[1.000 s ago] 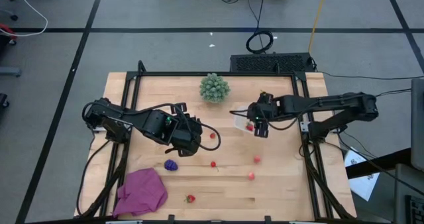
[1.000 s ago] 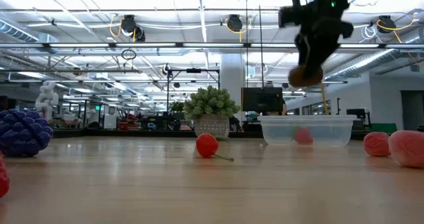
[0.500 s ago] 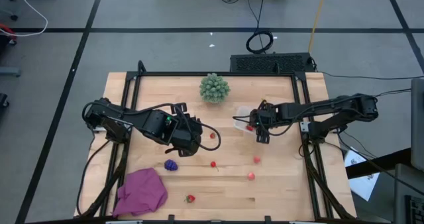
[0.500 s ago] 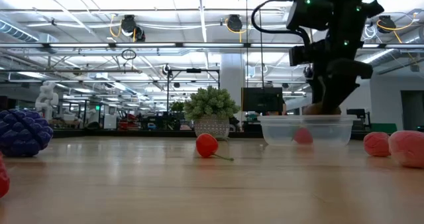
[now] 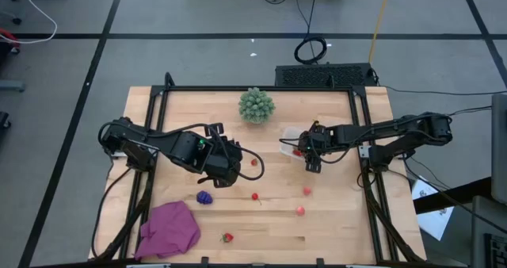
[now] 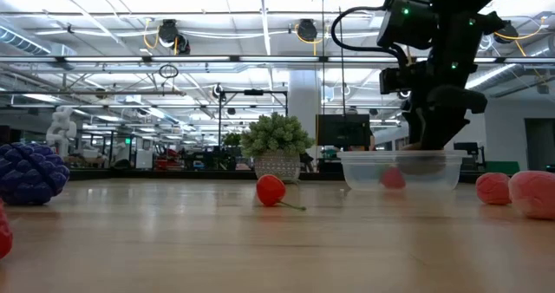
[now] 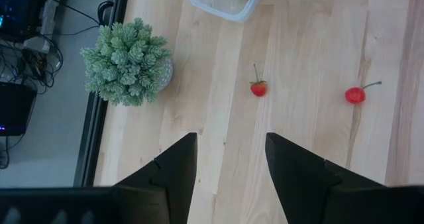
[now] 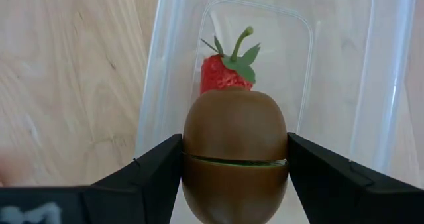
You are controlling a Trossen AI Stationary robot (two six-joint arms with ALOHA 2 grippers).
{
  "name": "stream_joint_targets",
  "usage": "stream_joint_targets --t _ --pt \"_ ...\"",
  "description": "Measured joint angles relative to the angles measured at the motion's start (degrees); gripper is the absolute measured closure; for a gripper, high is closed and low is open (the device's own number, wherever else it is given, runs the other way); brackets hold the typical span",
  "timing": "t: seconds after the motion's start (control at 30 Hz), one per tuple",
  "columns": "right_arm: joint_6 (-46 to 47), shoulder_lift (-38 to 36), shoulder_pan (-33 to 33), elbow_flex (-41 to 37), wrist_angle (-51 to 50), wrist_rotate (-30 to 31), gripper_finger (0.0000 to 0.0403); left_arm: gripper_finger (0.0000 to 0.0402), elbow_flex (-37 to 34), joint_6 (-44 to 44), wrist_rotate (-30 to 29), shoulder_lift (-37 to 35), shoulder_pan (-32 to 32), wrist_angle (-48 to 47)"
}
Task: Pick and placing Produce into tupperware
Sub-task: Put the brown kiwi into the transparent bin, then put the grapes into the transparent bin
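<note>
My right gripper point(image 8: 234, 159) is shut on a brown kiwi point(image 8: 234, 128) and stands over the open tupperware point(image 8: 154, 85), a clear box at the table's right middle point(image 5: 290, 139). A red strawberry point(image 8: 224, 73) lies inside it. In the low view the right gripper point(image 6: 430, 142) reaches down to the tupperware's rim point(image 6: 401, 157). My left gripper point(image 7: 230, 144) hangs open above the table's middle point(image 5: 233, 166), with nothing between its fingers. Small red pieces point(image 5: 254, 162) point(image 5: 255, 196) point(image 5: 306, 191) and a purple grape cluster point(image 5: 205, 197) lie on the wood. My right gripper pinches the kiwi between its two fingers, one on each opposite side point(image 8: 188, 159) at the seam round its middle. The fingers slant steeply down from the table's right. The kiwi sits over the tupperware's inside; whether it touches the floor, I cannot tell.
A green spiky plant ball point(image 5: 257, 105) stands at the far middle. A magenta cloth point(image 5: 169, 228) lies at the near left, with a strawberry point(image 5: 227, 237) beside it. Two more pinkish-red pieces lie near the right. A black frame point(image 5: 238, 89) edges the table.
My right gripper has come down with the kiwi, from well above the tupperware to its rim, tipping a little; in the last half second it has nearly stopped. The gap between its fingers is unchanged.
</note>
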Motion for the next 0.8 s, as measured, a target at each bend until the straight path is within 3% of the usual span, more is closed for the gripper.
stream_joint_targets --t 0.17,0.5,0.8 --pt "-0.2 0.0 0.0 0.0 0.0 0.1 0.0154 0.0218 0.0 0.0 0.0 0.0 0.0 0.0" --pt "-2.8 0.0 0.0 0.0 0.0 6.0 0.0096 0.0218 0.0 0.0 0.0 0.0 0.0 0.0" --pt "-4.2 0.0 2.5 1.5 0.0 6.0 0.0093 0.0218 0.0 0.8 0.0 0.0 0.0 0.3"
